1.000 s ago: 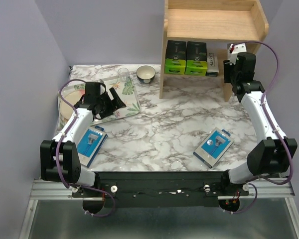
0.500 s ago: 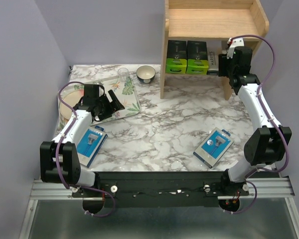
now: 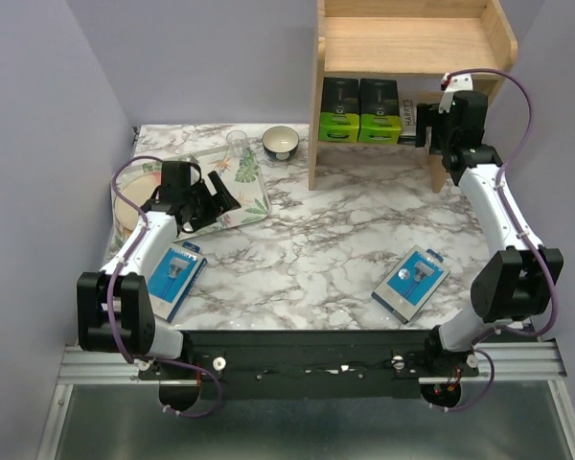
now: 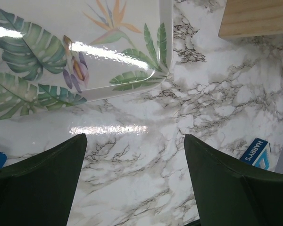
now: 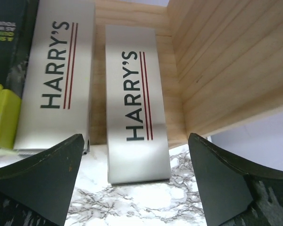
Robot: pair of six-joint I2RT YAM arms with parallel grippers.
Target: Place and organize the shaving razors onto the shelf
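Right gripper (image 5: 135,139) gapes wide and empty at the shelf (image 5: 217,70); a Harry's box (image 5: 134,108) lies straight ahead, lengthwise inward. The blue pack (image 3: 412,283), lower right, lies nearest this arm. Left gripper (image 4: 134,139) wide too.

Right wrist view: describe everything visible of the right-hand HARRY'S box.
The right-hand HARRY'S box is a slim silvery-white carton with dark lettering and two red lines lengthwise. It lies flat on the shelf floor, close beside the side panel, a gap from its twin, near end jutting over the marble. The open right gripper does not touch it.
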